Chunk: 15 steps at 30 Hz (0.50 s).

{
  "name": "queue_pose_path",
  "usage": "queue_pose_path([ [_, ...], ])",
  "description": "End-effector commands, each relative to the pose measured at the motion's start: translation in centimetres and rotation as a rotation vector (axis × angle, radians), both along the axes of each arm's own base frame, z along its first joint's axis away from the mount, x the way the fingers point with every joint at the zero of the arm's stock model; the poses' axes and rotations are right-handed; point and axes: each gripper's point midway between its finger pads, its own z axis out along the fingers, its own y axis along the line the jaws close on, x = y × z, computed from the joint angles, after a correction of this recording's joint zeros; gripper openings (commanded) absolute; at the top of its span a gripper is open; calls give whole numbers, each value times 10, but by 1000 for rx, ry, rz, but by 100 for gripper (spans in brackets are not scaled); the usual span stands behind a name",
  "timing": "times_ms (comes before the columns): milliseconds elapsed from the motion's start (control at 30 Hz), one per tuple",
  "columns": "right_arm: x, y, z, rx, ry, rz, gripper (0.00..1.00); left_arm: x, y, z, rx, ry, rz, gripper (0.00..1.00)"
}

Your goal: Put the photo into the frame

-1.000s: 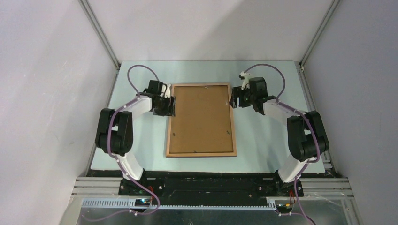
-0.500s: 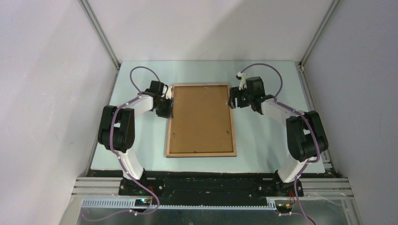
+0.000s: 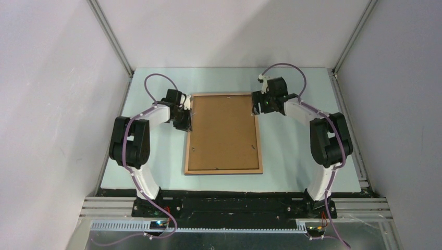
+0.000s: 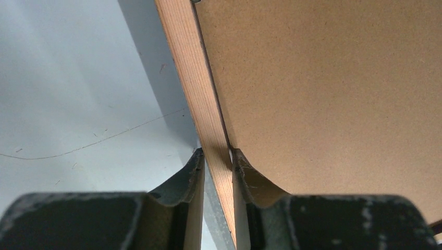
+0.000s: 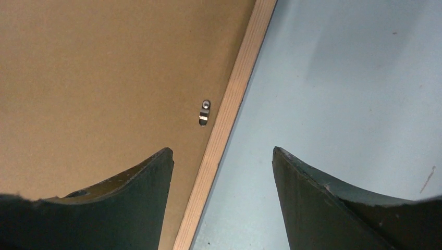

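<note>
The frame (image 3: 223, 171) lies flat on the table with its wood-brown face up, and a brown backing board (image 3: 223, 133) fills its opening. The photo is hidden. My left gripper (image 3: 187, 119) sits at the frame's left rail. In the left wrist view the jaws (image 4: 216, 153) have closed in on that rail (image 4: 195, 73), one fingertip on each side of it. My right gripper (image 3: 256, 105) hovers over the right rail near the top corner. Its fingers (image 5: 222, 151) stand wide open, with the rail (image 5: 245, 73) below and between them.
The pale blue table (image 3: 302, 151) is walled in by grey panels at the left, right and back. A small metal clip (image 5: 204, 112) sits on the backing board beside the right rail. Purple cables loop above both wrists.
My left gripper has narrowed from wide open until its fingers meet the left rail. The right arm has moved up along the right rail toward the top corner, still open.
</note>
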Motion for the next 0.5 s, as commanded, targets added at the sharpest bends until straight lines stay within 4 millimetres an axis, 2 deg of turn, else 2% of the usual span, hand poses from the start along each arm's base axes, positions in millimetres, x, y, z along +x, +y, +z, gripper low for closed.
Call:
queue_pose_path([
  [0, 13, 0, 0, -12, 44, 6, 74, 5, -12, 2, -44, -9, -53, 1],
  [33, 12, 0, -8, -15, 75, 9, 73, 5, -12, 2, -44, -9, -55, 1],
  [67, 17, 1, -5, -5, 73, 9, 73, 5, -12, 3, -44, -9, -57, 0],
  [100, 15, 2, -13, 2, 106, 16, 73, 5, -12, 3, -47, -9, -58, 0],
  [133, 19, 3, -9, 13, 106, 17, 73, 5, -13, 3, -48, -8, -60, 0],
  [233, 21, 6, -16, 24, 144, 29, 72, 5, -14, 3, -53, -7, -66, 0],
  [467, 18, 14, -29, -33, 182, 56, 71, 3, -15, 3, -64, 4, -73, 0],
])
